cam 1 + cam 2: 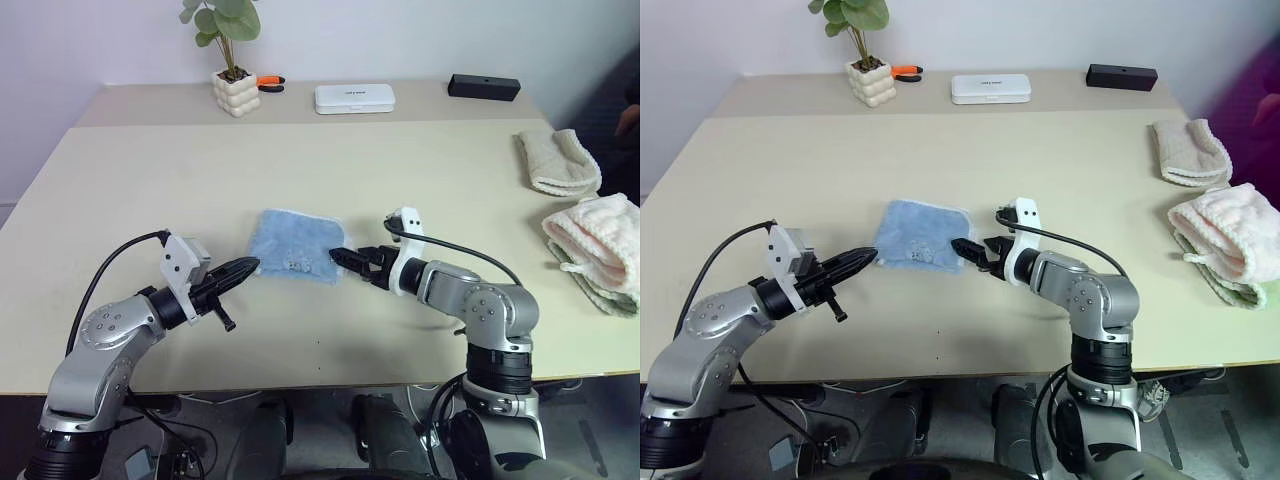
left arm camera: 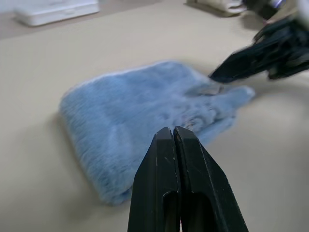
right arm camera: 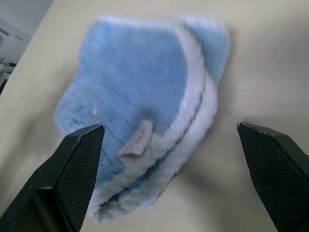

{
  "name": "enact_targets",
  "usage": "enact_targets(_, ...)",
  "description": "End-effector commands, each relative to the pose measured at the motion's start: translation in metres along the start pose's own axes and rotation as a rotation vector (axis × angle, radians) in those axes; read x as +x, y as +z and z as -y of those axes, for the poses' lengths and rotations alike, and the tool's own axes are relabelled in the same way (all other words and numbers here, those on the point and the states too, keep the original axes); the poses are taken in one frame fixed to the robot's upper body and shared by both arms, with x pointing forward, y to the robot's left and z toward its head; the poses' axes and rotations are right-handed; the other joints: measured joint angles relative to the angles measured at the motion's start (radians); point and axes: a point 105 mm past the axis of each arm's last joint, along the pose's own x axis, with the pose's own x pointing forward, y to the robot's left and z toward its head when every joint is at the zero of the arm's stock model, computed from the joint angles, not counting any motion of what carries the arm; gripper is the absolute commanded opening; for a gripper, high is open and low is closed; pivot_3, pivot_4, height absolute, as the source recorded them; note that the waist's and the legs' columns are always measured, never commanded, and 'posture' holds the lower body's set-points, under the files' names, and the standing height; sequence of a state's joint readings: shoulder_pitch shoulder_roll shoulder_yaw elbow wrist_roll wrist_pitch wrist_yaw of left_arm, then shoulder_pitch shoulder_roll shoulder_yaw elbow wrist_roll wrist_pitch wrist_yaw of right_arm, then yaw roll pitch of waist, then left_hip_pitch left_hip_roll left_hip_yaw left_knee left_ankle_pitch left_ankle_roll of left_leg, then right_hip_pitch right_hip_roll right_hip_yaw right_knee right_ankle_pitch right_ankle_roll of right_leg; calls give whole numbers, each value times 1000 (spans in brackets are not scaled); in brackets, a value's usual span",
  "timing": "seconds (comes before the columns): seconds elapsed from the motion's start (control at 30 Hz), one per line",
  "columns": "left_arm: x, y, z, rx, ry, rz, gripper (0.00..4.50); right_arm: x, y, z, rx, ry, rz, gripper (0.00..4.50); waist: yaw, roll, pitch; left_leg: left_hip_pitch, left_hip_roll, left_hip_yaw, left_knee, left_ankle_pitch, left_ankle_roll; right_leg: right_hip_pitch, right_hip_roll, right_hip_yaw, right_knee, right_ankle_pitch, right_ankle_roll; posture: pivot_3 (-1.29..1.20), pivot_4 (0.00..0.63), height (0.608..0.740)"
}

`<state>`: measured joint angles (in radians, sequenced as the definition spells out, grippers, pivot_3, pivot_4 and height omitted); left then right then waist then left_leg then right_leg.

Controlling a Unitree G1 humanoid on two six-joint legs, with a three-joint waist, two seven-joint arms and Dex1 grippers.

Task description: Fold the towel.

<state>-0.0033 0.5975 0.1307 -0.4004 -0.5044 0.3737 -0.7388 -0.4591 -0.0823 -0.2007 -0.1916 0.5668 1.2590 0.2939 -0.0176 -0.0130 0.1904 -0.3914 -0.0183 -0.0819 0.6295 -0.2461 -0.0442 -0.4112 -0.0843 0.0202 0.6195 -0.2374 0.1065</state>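
**Where my four cameras look**

My two head eyes look forward and down from above my arms, taking in the whole table (image 1: 150,170) out to the far wall; the two views differ only slightly. My left wrist camera sits low, close behind my left gripper (image 2: 173,140), facing across the towel (image 2: 145,116) toward my right gripper (image 2: 260,60). My right wrist camera looks steeply down between my spread fingers (image 3: 72,159) at the same towel, very near. All four views share that towel.
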Motion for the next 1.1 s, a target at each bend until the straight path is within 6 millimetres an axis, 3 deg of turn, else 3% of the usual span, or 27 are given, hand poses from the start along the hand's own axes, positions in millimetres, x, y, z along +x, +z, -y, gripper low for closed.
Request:
enact_targets(0.03, 3, 2, 11, 3, -27, 3, 0, 14, -2, -9, 35, 29, -12, 4469, -4, 0, 0, 0, 0, 0, 0, 0, 0, 0, 0, 0, 0, 0, 0, 0, 150, 738)
enact_targets(0.07, 3, 0, 13, 1, -33, -4, 0, 18, -3, -12, 48, 40, -15, 4469, -7, 0, 0, 0, 0, 0, 0, 0, 0, 0, 0, 0, 0, 0, 0, 0, 150, 738)
enact_targets(0.17, 4, -3, 18, 1, -34, -12, 0, 29, 6, -28, 119, 110, 23, 3690, -19, 0, 0, 1, 1, 0, -1, 0, 0, 0, 2, 0, 1, 1, 2, 0, 150, 738)
enact_targets(0.4, 4, -3, 23, -6, -32, -15, 0, 32, 14, -34, 183, 138, 54, 60, -22, 1, 0, 0, 2, 0, -1, 0, 0, -2, 2, 0, 3, 2, 3, 0, 150, 738)
enact_targets(0.47, 4, -4, 24, -7, -37, -18, 0, 26, 23, -34, 192, 142, 98, 60, -23, 1, 0, 0, 2, 0, -1, 0, 0, -2, 2, 0, 3, 2, 3, 0, 150, 738)
enact_targets(0.57, 8, -3, 25, -6, -47, -15, 0, 4, 54, -21, 163, 85, 256, 60, -24, 1, 0, 0, 2, 0, -1, 0, 0, -3, 2, 0, 3, 2, 3, 0, 150, 738)
enact_targets(0.7, 14, -2, 26, -13, -63, -2, 0, -45, 99, 19, 209, -62, 509, 60, -15, 1, 1, -1, 1, 0, 0, 0, 0, -2, 1, 0, 3, 2, 3, 0, 150, 738)
enact_targets(0.77, 17, -2, 27, -14, -75, -1, 0, -64, 110, 35, 240, -126, 581, 60, -12, 1, 1, -1, 1, 0, 0, 0, 0, -2, 1, 0, 2, 2, 3, 0, 150, 738)
enact_targets(0.83, 25, -5, 29, -10, -102, -4, 0, -97, 121, 61, 291, -233, 693, 60, -13, 2, 1, -1, 1, 0, -1, 0, 0, -2, 2, 0, 2, 2, 3, 0, 150, 738)
enact_targets(0.93, 38, -3, 35, -13, -148, 17, 0, -138, 117, 99, 423, -387, 818, 60, -5, 2, 1, -1, 1, 0, -1, 0, 0, -2, 2, 0, 2, 2, 3, 0, 150, 738)
enact_targets(1.1, 50, 0, 43, -17, -205, 42, 0, -167, 75, 123, 576, -587, 849, 60, -6, 3, 1, -1, 2, 1, -1, -1, 2, -2, 2, 1, 2, 2, 3, 0, 150, 738)
